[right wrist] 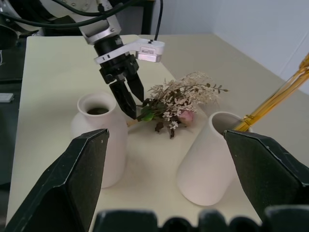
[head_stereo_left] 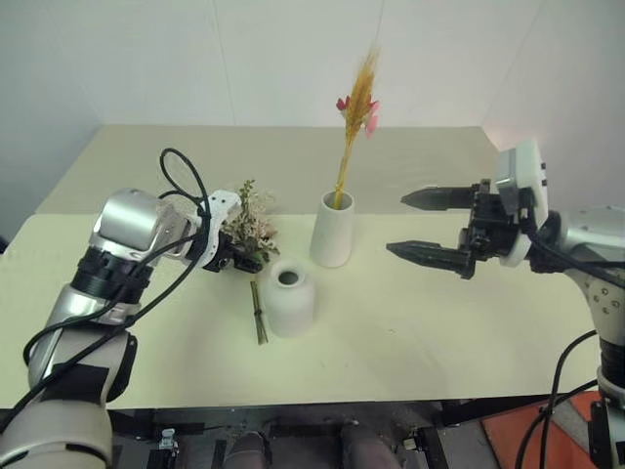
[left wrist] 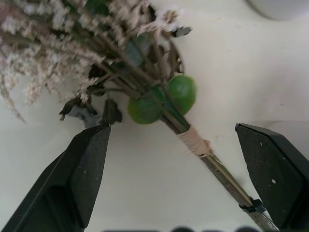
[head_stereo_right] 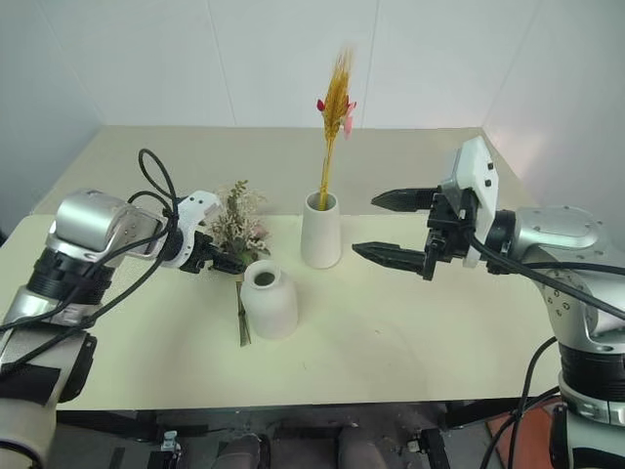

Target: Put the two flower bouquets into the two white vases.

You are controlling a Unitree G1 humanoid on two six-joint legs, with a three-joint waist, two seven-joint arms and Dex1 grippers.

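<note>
- Squat vase [head_stereo_left: 290,296]: matte white, round-shouldered, narrow dark mouth; stands upright on the table [head_stereo_left: 410,332] nearest the front edge, empty.
- Bushy bouquet [head_stereo_left: 250,224]: lies flat on the table just behind and to the left of the squat vase. Cream dried sprigs, dark green leaves, one pink rose seen in the right wrist view; two round green leaves sit where the stems gather.
- Its stems [left wrist: 227,176] are bound with pale twine and a dark tie further down; they run toward the front edge past the squat vase's left side, close beside it; contact cannot be told.
- Tall vase [head_stereo_left: 332,230]: matte white tapered cylinder, upright, behind and to the right of the squat vase, apart from it.
- Straw bunch [head_stereo_left: 357,107]: slim, yellow-orange, small pink-red blossoms near the top; stands in the tall vase, leaning against the rim.
- Left gripper [head_stereo_left: 242,260]: angled down over the bushy bouquet's lower part, fingers spread wide to either side of the bound stems, not closed on them.
- Right gripper [head_stereo_left: 418,224]: held level above the table to the right of the tall vase, well apart from it, pointing left; fingers spread wide, nothing between them.
</note>
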